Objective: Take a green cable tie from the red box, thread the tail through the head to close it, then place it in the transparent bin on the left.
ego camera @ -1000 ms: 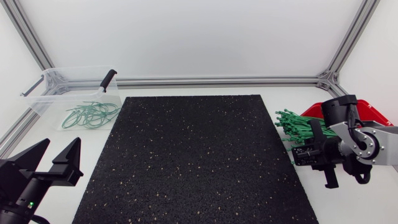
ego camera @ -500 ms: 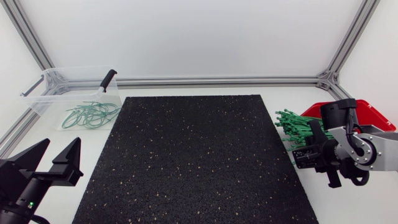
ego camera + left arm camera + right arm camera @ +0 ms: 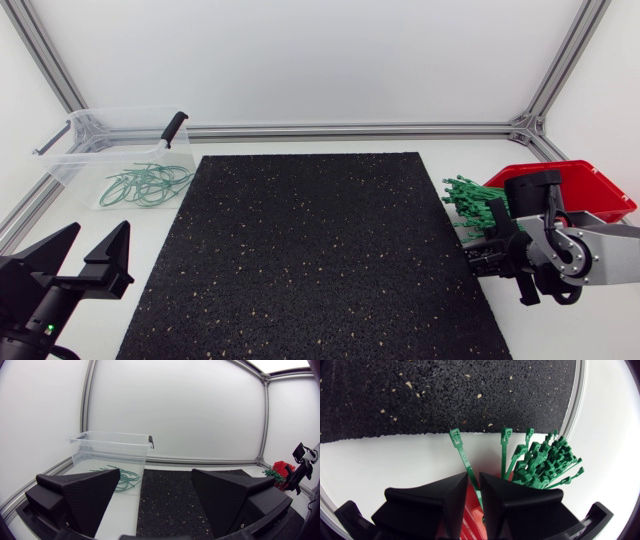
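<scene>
The right gripper (image 3: pixel 474 479), matte black with two broad wedge fingers, sits at the glossy red box (image 3: pixel 592 186) on the right of the white table (image 3: pixel 560 325). Its fingers are drawn to a narrow slit around the strap of one green cable tie (image 3: pixel 462 455) and appear to pinch it from both sides. The tie is a thin, flat plastic strip with a small square head, pointing toward the speckled, grainy black rubber mat (image 3: pixel 310 250). Just beside it, a bristling bundle of loose ties (image 3: pixel 545 460) fans out of the box. This looks like the picking step. Next, the tie needs lifting clear without dragging its neighbours, then threading. The left gripper (image 3: pixel 97 238) rests wide open and empty, well apart from the clear, thin-walled plastic bin (image 3: pixel 68 165), which holds looped ties (image 3: pixel 145 185).
</scene>
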